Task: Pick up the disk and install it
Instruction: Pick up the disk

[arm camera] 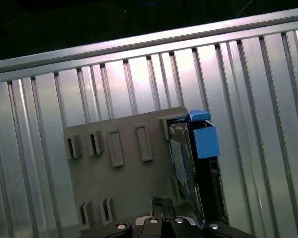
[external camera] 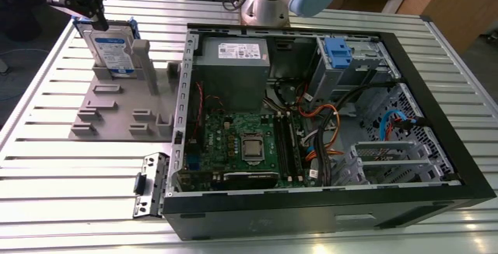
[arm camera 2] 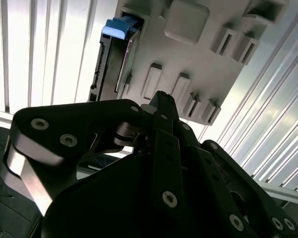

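At the exterior view's far left, note gripper (external camera: 97, 20) closed, empty, above disk (external camera: 113, 50) racked upright in grey holder (external camera: 109, 105), likely for top access.

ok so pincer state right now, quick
Pincer: shut, holding nothing. It hangs close above the disk, which stands upright in the grey holder.
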You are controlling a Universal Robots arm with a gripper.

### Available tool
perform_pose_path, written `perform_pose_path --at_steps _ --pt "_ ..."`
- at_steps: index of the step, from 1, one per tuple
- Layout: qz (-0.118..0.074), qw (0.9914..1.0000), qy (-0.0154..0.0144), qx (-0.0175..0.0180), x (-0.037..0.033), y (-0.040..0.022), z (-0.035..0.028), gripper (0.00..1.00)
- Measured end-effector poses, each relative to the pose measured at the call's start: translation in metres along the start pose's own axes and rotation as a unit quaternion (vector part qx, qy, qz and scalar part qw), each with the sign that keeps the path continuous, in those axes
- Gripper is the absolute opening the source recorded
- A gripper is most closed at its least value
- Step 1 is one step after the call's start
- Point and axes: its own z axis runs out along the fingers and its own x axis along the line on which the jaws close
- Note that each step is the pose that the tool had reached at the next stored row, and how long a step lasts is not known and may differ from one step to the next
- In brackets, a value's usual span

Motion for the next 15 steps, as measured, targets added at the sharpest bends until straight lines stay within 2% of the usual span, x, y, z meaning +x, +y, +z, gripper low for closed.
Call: perform_pose_path --at_steps 15 --pt "-0.037 0.99931 0.0002 -0.001 0.0 0.0 0.0 0.1"
